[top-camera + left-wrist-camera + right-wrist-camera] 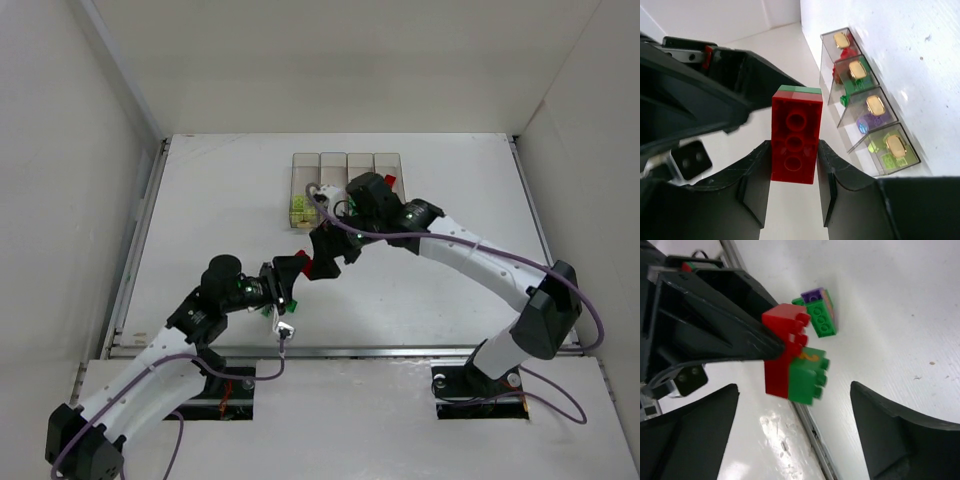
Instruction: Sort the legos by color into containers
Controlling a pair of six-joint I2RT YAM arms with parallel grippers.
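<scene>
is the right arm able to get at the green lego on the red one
Probably yes: the right gripper is open with the green lego between its jaws, clear of the left gripper pinching the red lego.

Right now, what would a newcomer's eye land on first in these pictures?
A red brick with a green brick stuck on its end, pinched in the left gripper near the middle of the table. The right gripper faces it, fingers wide apart on either side. Beyond them, toward the far edge, stands a row of four clear containers holding bricks by colour.
</scene>
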